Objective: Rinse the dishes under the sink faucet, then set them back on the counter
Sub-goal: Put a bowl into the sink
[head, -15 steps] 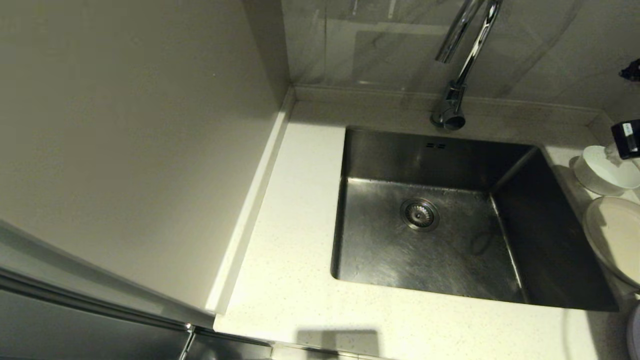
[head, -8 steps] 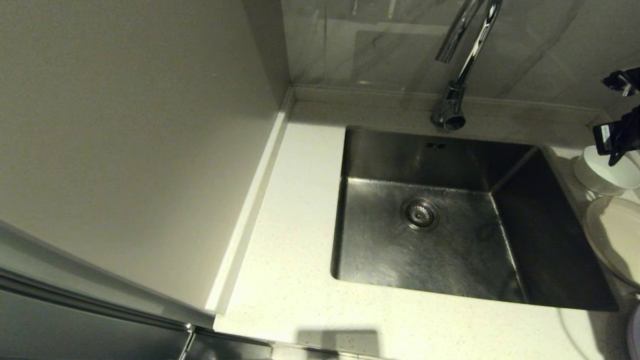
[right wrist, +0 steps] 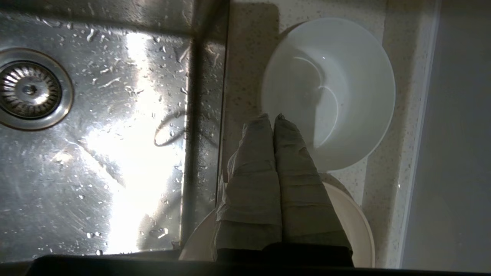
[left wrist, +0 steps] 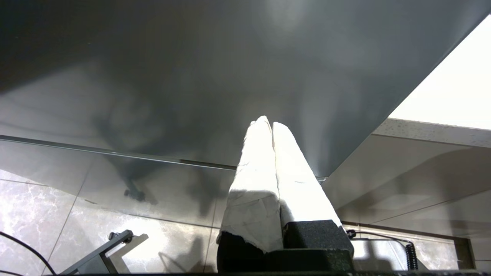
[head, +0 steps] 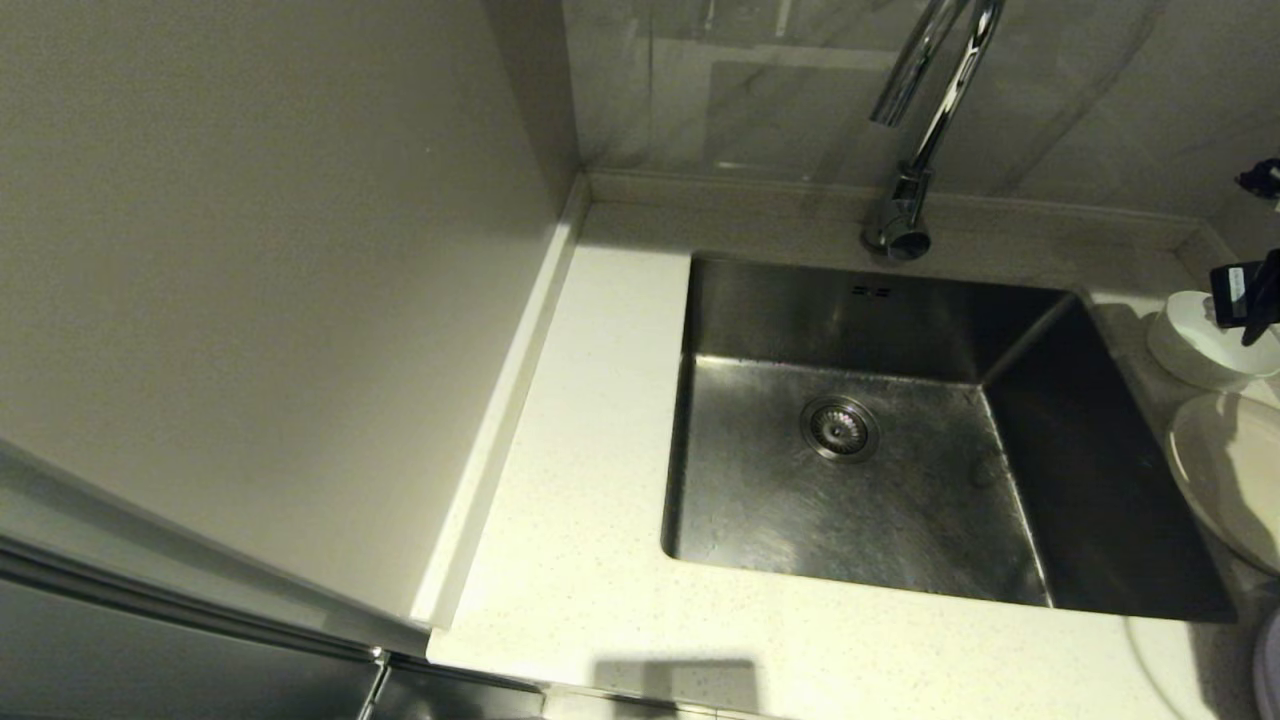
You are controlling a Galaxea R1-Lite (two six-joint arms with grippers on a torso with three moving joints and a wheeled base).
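Hovering above one white bowl (right wrist: 337, 96), right gripper (right wrist: 273, 117) clenched, empty. One cream plate (head: 1235, 470) beside it; steel sink (head: 790, 310) wet. Left gripper (left wrist: 271, 123) parked, shut.

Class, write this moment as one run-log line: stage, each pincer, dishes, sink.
stage: reaching for bowl | right pincer: shut, empty, above bowl's rim | left pincer: shut, parked by cabinet | plate: on counter | sink: no dishes

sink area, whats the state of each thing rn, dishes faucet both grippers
sink: no dishes inside, droplets on the steel
faucet: no water visible
white bowl: upright on the counter, not held
cream plate: flat on the counter
right gripper: shut, over the bowl's rim, holding nothing
left gripper: shut, parked away from the sink
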